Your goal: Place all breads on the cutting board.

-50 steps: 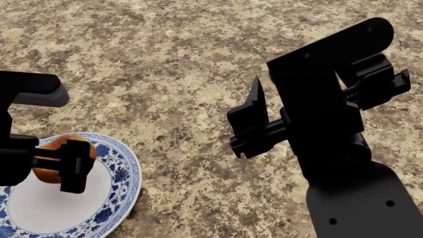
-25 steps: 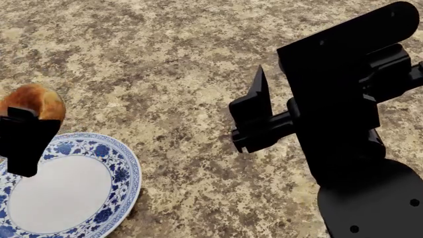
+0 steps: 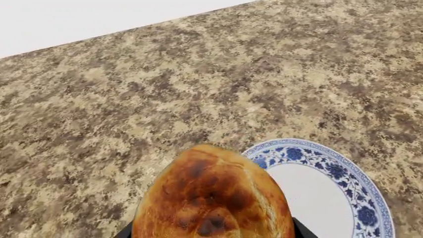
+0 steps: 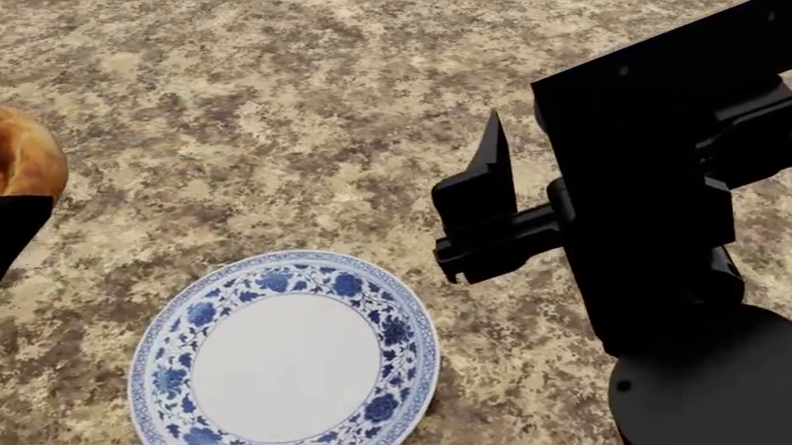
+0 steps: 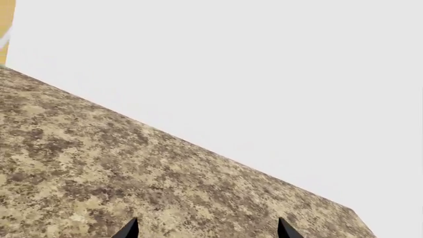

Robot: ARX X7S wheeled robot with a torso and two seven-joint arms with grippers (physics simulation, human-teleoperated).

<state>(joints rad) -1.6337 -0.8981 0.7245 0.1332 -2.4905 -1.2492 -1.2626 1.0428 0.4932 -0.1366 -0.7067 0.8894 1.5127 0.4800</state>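
Because the bread has to travel to a cutting board that no view shows, the left gripper (image 3: 211, 233) carries it raised above the counter (image 3: 132, 99): from the left wrist camera the roll (image 3: 215, 198) fills the foreground, clamped between two dark fingertips, with the floral plate (image 3: 330, 188) just beside and beneath it, empty. From the head camera the roll (image 4: 25, 162) sits well clear of the plate (image 4: 291, 352), up and away from its rim, lifted clear for the carry. The right gripper (image 4: 477, 218) hangs to the plate's right, idle. Its wrist camera shows two tips spread apart with nothing between them, only counter (image 5: 132, 168).
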